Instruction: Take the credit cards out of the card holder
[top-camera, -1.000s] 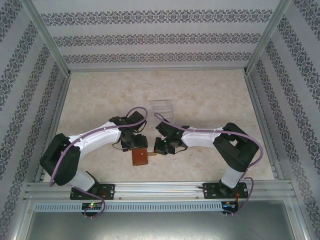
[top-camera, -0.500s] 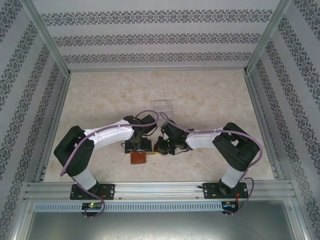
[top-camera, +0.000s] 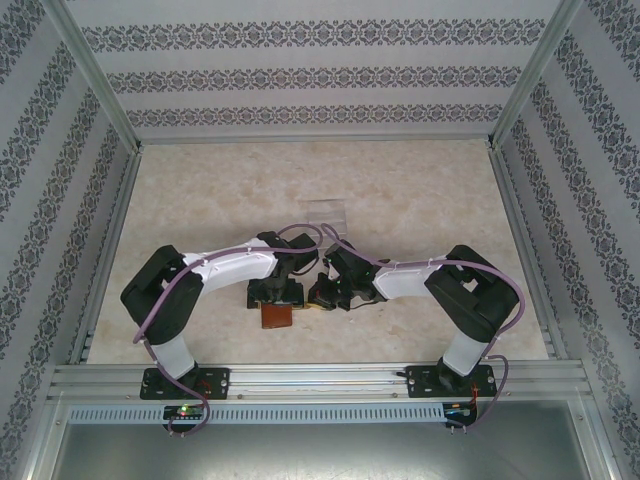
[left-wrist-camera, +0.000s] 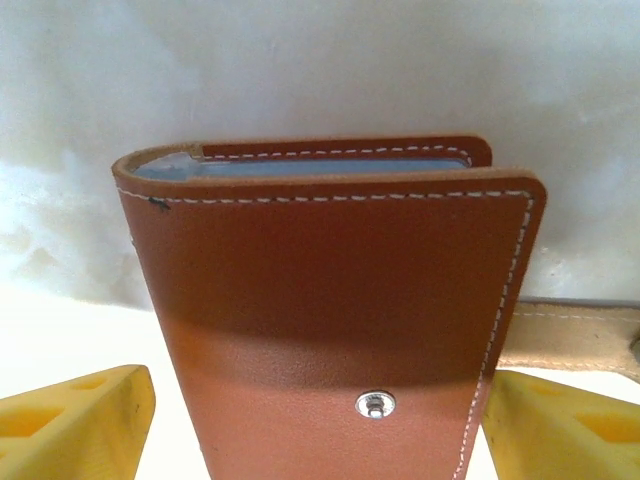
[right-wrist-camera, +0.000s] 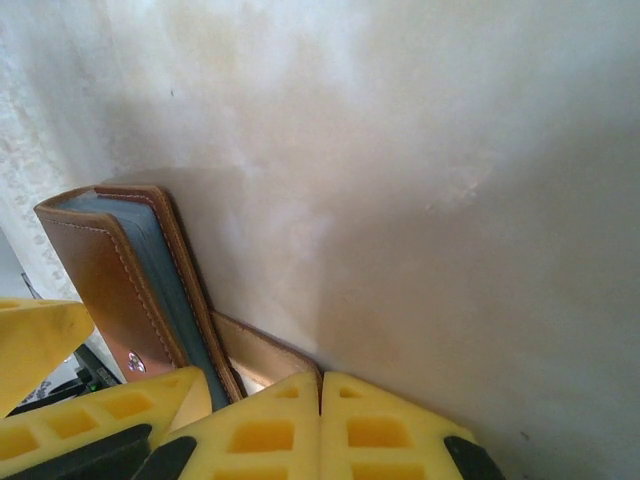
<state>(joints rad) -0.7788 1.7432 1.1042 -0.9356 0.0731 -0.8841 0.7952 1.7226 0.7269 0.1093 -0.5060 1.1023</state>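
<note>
Credit cards hide inside the small folded brown leather card holder (left-wrist-camera: 330, 300) on the pale table (top-camera: 420, 200). The yellow-fingered left gripper (left-wrist-camera: 318, 425) stands wide on both sides of it. The right gripper (right-wrist-camera: 320, 400) is squeezed shut and seems to pinch its short brown strap tab (right-wrist-camera: 262, 352). The cards are probably thin, stiff and slippery: pinch an edge.

The tabletop (top-camera: 420, 190) is pale beige with a marbled pattern. Near its middle stands a small clear object (top-camera: 327, 214), perhaps a transparent slotted rack, but it is too faint to tell well. Walls (top-camera: 320, 75) with dark ornamental stripes on white surround three sides. A metal rail (top-camera: 320, 378) runs along the near edge.
</note>
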